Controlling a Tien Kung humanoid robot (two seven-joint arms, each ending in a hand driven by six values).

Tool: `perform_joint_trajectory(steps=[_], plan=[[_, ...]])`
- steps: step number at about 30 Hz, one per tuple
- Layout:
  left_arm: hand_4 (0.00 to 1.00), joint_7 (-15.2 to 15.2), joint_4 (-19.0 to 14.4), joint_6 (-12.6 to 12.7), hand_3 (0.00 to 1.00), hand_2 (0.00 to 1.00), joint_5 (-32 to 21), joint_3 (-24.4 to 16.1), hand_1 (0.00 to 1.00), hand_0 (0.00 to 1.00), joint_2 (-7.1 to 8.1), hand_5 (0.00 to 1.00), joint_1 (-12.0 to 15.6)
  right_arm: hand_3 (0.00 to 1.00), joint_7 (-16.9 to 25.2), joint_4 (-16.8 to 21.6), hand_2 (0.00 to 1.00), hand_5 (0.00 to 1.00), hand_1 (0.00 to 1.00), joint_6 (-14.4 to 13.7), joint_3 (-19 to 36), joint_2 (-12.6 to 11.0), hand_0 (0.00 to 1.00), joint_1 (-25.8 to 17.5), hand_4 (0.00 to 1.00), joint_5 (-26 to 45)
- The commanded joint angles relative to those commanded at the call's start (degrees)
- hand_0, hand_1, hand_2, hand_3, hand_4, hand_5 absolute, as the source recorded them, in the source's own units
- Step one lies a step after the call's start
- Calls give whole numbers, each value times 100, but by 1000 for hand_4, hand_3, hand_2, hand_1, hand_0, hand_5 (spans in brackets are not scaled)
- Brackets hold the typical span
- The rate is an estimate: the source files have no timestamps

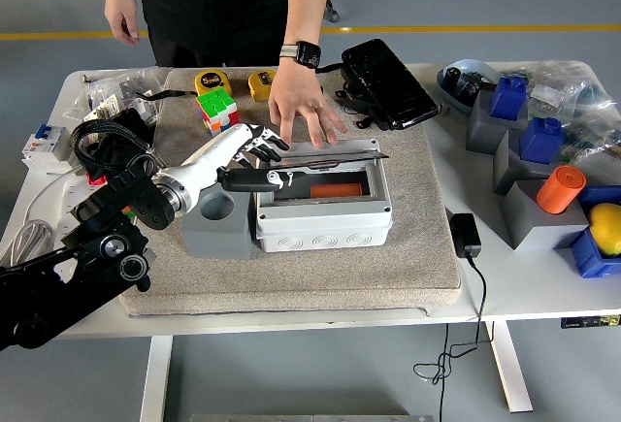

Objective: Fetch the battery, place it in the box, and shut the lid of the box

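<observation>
A grey plastic box [325, 216] sits on the beige mat [291, 276]. An orange battery [335, 190] lies inside it. The box's clear lid [330, 157] is hinged at the back and hangs about halfway down over the opening. My left hand [260, 162] reaches in from the left, fingers spread, thumb along the box's left front rim and fingers against the lid's left end. A person's hand [303, 107] with a wristwatch rests on the mat just behind the lid. My right arm is out of view.
A grey block with a round hole [215, 216] stands left of the box. A black pouch [388, 82], a Rubik's cube [217, 108] and tape measures [212, 82] lie behind. Grey and blue blocks [529, 141], an orange cylinder [561, 189] and a charger [464, 235] are on the right.
</observation>
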Motion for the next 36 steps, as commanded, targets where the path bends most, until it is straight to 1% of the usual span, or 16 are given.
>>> perform_joint_trajectory(steps=[9, 14, 16, 20, 21, 24, 25, 26, 27, 28, 30, 31, 33, 36], plan=[[971, 58, 0, -40, 681, 635, -25, 73, 572, 465, 0, 558, 55, 568, -15, 4, 595, 461, 635, 14, -14, 3, 607, 3, 907, 3], [969, 9, -89, -13, 681, 635, -33, -12, 567, 456, 21, 558, 89, 568, -15, 0, 595, 461, 635, 10, -29, -2, 607, -8, 908, 9], [969, -36, -116, 21, 681, 635, -37, -67, 567, 456, 26, 558, 105, 568, -16, 0, 595, 461, 635, 8, -34, -3, 607, -9, 908, 10], [967, -369, -96, 253, 672, 633, -258, -236, 571, 448, 17, 554, 182, 568, -18, 0, 595, 461, 636, 9, -29, 7, 607, 2, 909, 8], [967, -479, -72, 336, 672, 633, -350, -279, 571, 448, 11, 554, 206, 568, -18, 0, 595, 461, 636, 12, -28, 10, 607, 4, 909, 9], [967, -936, 33, 710, 672, 633, -750, -466, 571, 448, -17, 554, 335, 568, -23, -1, 595, 461, 636, 18, -23, 22, 607, 6, 909, 12], [961, -1043, 51, 787, 668, 635, -842, -498, 613, 494, -23, 536, 358, 568, -23, -2, 595, 460, 635, 19, -23, 23, 607, 6, 909, 13], [961, -1298, 110, 999, 668, 635, -1103, -623, 613, 494, -45, 536, 444, 568, -30, -6, 595, 460, 635, 24, -24, 25, 607, 5, 909, 16], [961, -1504, 146, 1147, 668, 635, -1319, -707, 613, 494, -59, 536, 501, 568, -33, -11, 595, 460, 635, 27, -25, 27, 607, 4, 909, 19], [961, -1807, 210, 1343, 668, 635, -1651, -840, 613, 494, -85, 536, 587, 568, -37, -18, 595, 460, 635, 28, -30, 28, 607, 2, 909, 28], [961, -2275, 307, 1569, 668, 635, -2134, -1055, 613, 494, -119, 536, 709, 568, -44, -27, 595, 460, 635, 30, -34, 29, 607, 3, 909, 34], [961, -2483, 352, 1634, 663, 641, -2358, -1149, 640, 555, -130, 528, 761, 569, -45, -30, 595, 460, 634, 29, -32, 30, 607, 4, 909, 35], [961, -2902, 453, 1688, 663, 641, -2811, -1337, 640, 555, -145, 528, 867, 569, -47, -31, 595, 460, 634, 28, -24, 30, 607, 8, 909, 33], [961, -3489, 609, 1692, 663, 641, -3481, -1641, 640, 555, -160, 528, 1020, 569, -46, -32, 595, 460, 634, 24, -12, 34, 607, 13, 909, 29]])
